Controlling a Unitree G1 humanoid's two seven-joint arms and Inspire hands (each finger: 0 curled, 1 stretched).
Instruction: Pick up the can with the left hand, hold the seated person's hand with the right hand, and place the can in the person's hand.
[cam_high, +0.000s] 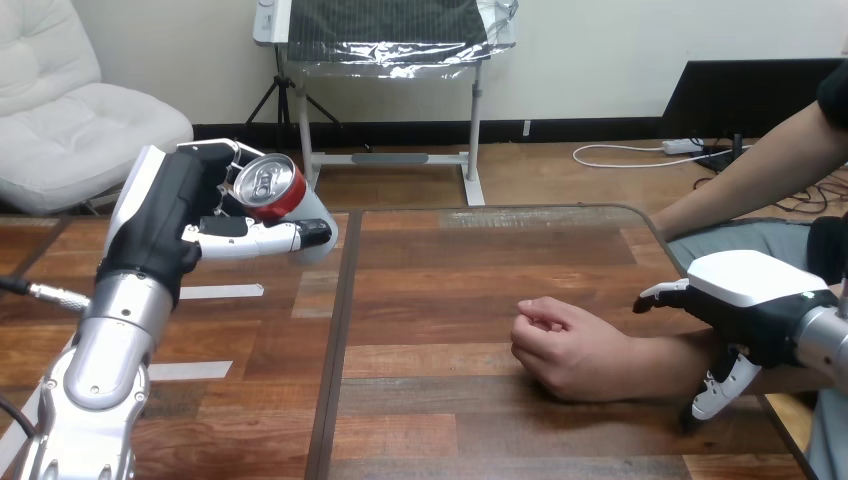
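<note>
The robot's left hand (172, 215) is raised above the left part of the wooden table (450, 290), at the end of its silver forearm (105, 350), which comes up from the near left corner. Its fingers are curled round a red can (272, 186) from the far side, and its thumb (265, 238) lies across the near side of the can, so the can is clasped between them. The can is tilted, its silver top with the pull tab turned toward the near side, and it hangs clear of the tabletop, at the right of the palm. Under and near this hand two pale strips of tape (220, 291) lie flat on the wood. The person's hand (562, 350) rests on the table right of the middle, fingers loosely folded in toward the palm, holding nothing; it is well apart from the can, which stays far to its left and higher. The person's forearm (665, 360) runs from that hand toward the right edge. The robot's right hand (755, 290) arches over this forearm just behind the wrist, white back upward. Its thumb points down along the near side of the forearm, while its fingers reach left above the far side; whether the fingers touch the arm cannot be told.
</note>
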